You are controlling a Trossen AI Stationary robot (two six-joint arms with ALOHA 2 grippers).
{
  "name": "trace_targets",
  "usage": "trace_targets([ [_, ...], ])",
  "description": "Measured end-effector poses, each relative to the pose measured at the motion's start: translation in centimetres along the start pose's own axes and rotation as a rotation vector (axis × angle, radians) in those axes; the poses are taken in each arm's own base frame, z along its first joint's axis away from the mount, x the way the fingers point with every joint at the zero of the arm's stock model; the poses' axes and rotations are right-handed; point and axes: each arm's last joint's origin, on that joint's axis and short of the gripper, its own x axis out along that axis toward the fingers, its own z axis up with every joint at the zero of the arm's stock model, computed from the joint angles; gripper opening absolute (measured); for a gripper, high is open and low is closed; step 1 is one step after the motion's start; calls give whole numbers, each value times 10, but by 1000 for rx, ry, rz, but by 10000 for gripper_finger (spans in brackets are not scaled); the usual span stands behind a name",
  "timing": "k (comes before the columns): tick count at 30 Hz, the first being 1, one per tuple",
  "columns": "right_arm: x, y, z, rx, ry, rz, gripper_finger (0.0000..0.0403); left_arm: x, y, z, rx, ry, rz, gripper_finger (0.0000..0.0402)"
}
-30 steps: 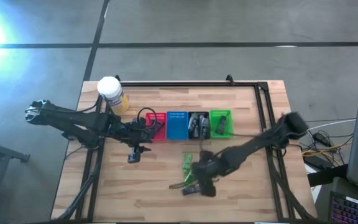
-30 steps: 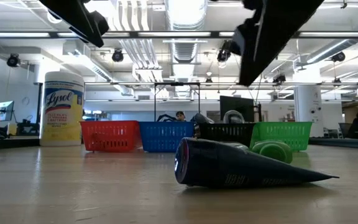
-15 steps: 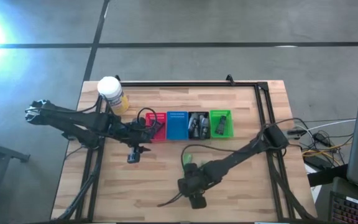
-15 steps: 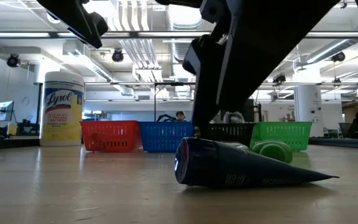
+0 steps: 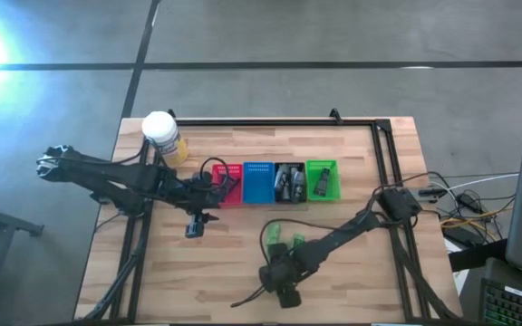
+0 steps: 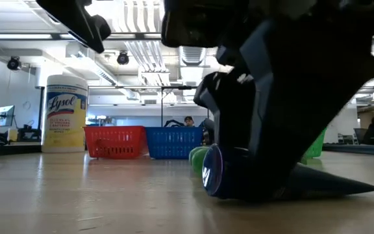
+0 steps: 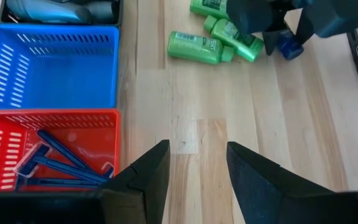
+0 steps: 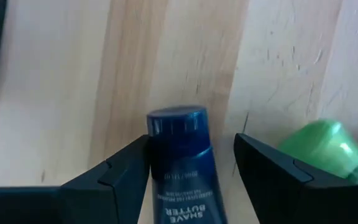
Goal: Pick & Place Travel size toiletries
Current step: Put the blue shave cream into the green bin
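Down comes the right gripper [image 8: 191, 168], lower than half a second back and now filling the right half of the low view where the blue tube lay in the open; in the high view the right arm has drawn in toward bottom centre. Its two dark fingers [image 8: 114, 177] stand wide apart, one on either side of the dark blue shave butter tube [image 8: 180, 158], and as far as I can see neither has clamped down yet. That tube lies flat on the wooden table [image 5: 352, 272], cap end [image 6: 214, 171] pointing left in the low view, with a green bottle [image 8: 319, 146] just beside it and two more green bottles [image 7: 197, 46] lying near in the upper middle of the left wrist view. To take it cleanly, I'd say the fingers should sit square across the tube's body just behind the cap, then close evenly so it doesn't squirt out sideways or nudge the green one. Over at middle left of the high view the left gripper [image 5: 198, 225] waits, fingers parted and holding nothing, just in front of the red basket [image 7: 48, 118] with its blue razors [image 7: 55, 158]. Beside that basket stand the blue basket [image 7: 48, 68], the black basket [image 5: 288, 181] and the green basket [image 5: 323, 179].
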Motion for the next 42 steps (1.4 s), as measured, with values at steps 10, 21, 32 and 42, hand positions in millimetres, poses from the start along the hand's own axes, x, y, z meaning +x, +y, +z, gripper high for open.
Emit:
trace_targets([
  [10,1,4,-6,-16,39,-18,226,8,1,-9,-7,39,5,163],
  [21,-31,6,-7,58,117,-36,54,3,1,-6,25,14,-12,163],
  [32,-184,-29,-46,698,-38,-320,55,-9,-1,7,32,-139,-29,163],
  [42,-207,-154,-132,1361,-213,-492,58,-12,-1,21,34,-286,-7,163],
])
